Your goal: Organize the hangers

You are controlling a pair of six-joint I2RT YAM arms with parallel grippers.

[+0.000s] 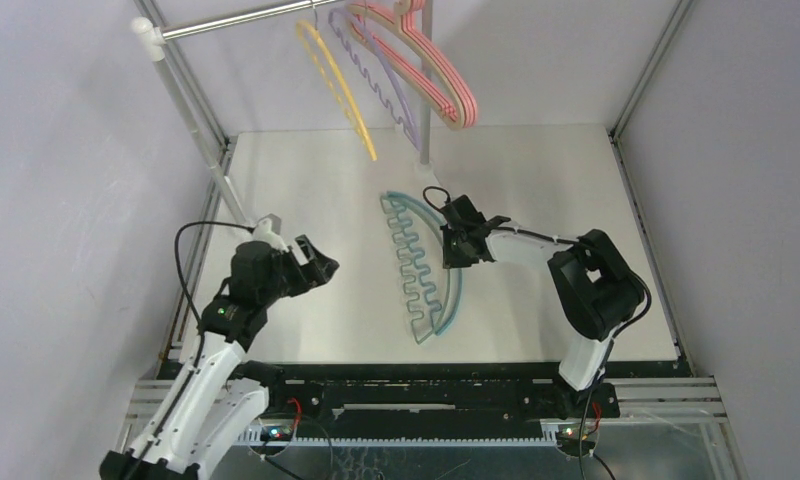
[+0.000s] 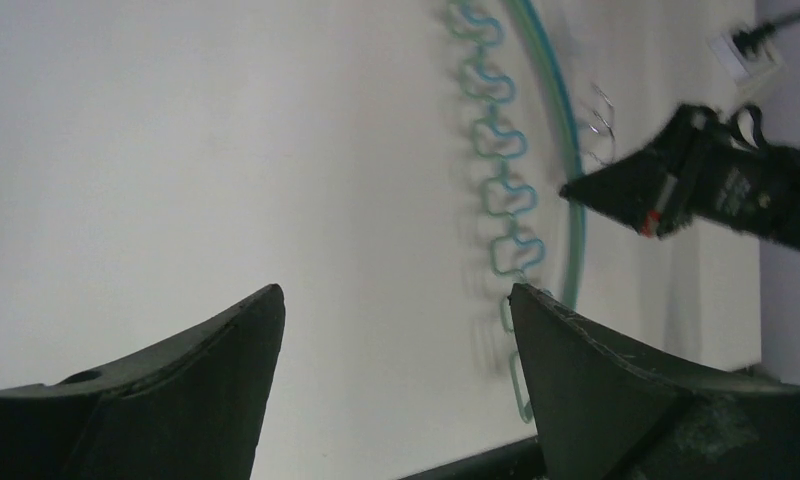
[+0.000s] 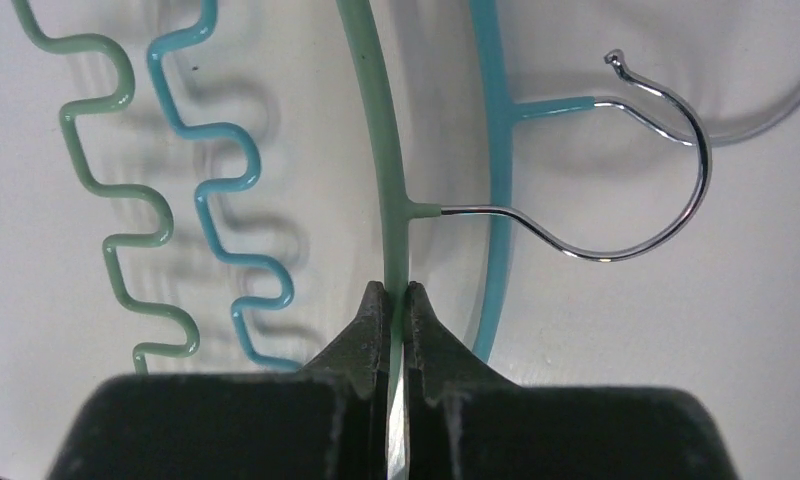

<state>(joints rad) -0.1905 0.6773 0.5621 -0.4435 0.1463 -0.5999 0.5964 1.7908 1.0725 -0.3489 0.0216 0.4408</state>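
Two hangers are lying flat mid-counter (image 1: 306,180), overlapped. From overhead I honestly can't tell which arc is which. The right wrist cam sorts it out: green hanger (image 3: 381,150) on the left, teal hanger (image 3: 491,150) just beside it, wavy bars off to the left. The right end effector (image 3: 396,295) is pinched shut on the green one's curved arm, right below where its wire hook (image 3: 666,230) comes off. The teal one's hook runs off the right edge of that view.

The left end effector (image 1: 321,268) sits over bare counter on the near left, well apart from the pair. Its fingers (image 2: 206,350) are spread wide with nothing between them. Its cam catches parts of both hangers and the right end effector, kinda blurry.

Up at the far end, the yellow hanger (image 1: 338,85), the lavender hanger (image 1: 381,85) and a pink/tan bunch (image 1: 431,75) hang on the rail (image 1: 236,22). The bunch is stacked so tight I can't count it, and its top is cut off by the frame.
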